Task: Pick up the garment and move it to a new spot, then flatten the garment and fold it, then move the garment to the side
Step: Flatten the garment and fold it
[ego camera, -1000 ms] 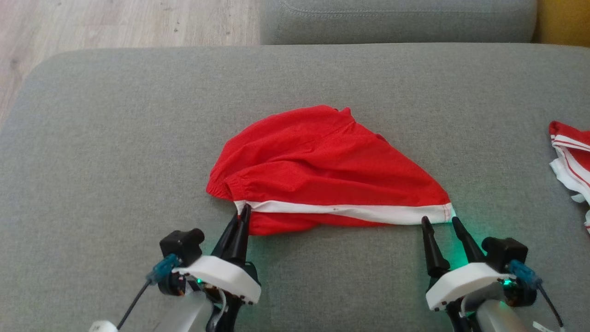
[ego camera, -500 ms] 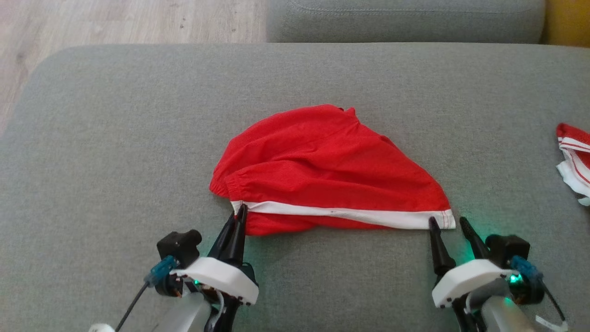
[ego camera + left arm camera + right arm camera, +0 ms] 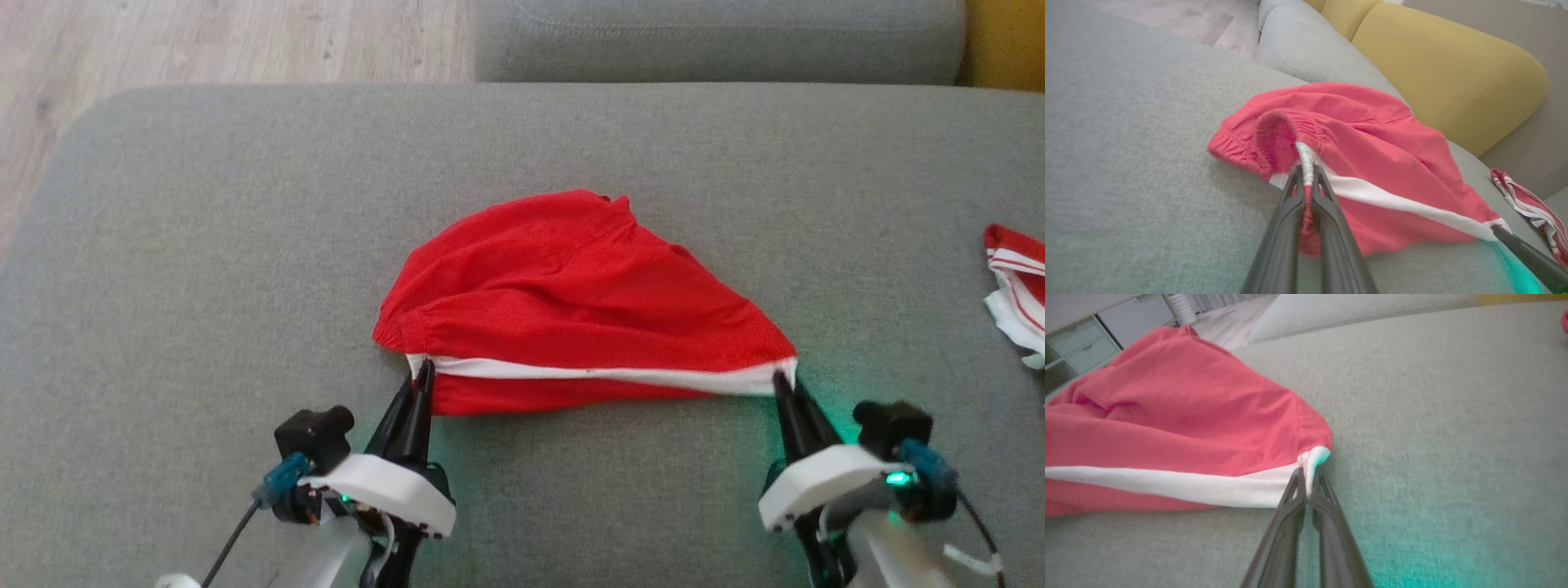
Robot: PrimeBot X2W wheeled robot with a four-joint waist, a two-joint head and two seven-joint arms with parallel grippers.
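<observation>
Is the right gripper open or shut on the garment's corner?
Shut: the right gripper pinches the white-striped corner of the red garment, closed tight on the cloth.

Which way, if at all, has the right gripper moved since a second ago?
Yes. The right gripper edged forward onto the white corner of the shorts and shut on it.

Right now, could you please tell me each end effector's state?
Left end effector: closed on the red garment at its white stripe.
Right end effector: closed on the garment's striped corner.
</observation>
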